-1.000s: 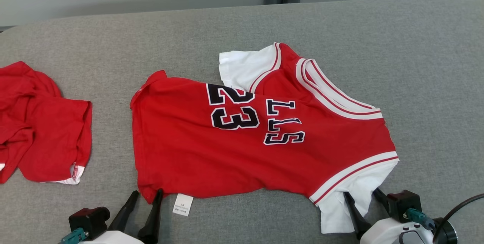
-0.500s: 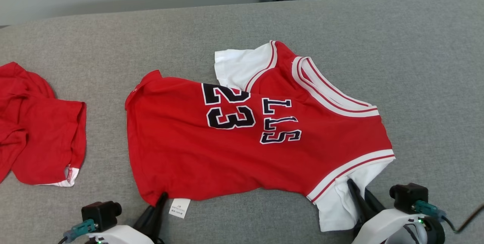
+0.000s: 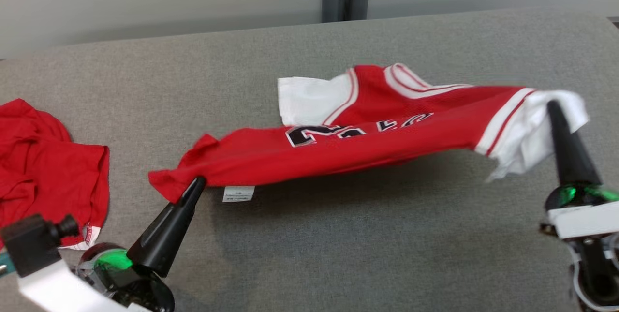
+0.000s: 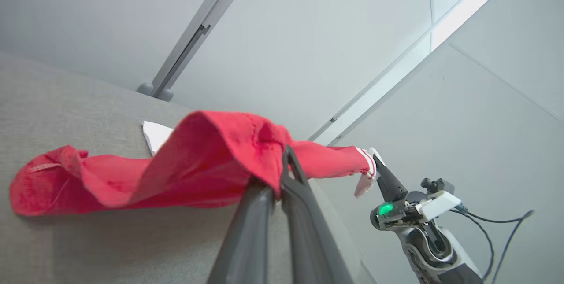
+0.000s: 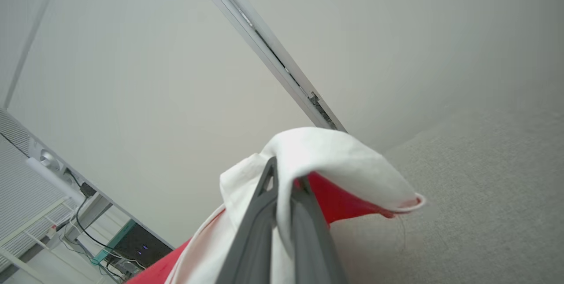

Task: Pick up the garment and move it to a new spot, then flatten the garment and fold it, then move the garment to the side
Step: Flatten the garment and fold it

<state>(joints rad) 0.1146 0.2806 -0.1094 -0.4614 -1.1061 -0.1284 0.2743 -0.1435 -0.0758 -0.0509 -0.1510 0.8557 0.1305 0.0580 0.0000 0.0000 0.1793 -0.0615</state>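
left hand (image 3: pixel 198 184) clamped on the jersey (image 3: pixel 367 142) hem corner, right hand (image 3: pixel 552 106) pinching the sleeve (image 3: pixel 520 133), so it hangs taut over the counter (image 3: pixel 338 254), probably for carrying

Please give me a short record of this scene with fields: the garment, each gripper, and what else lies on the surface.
garment: red jersey, near edge raised, far sleeve resting on grey surface
left gripper: jaws shut on the jersey's hem corner
right gripper: jaws shut on its near white sleeve
also present: second red garment, at the left
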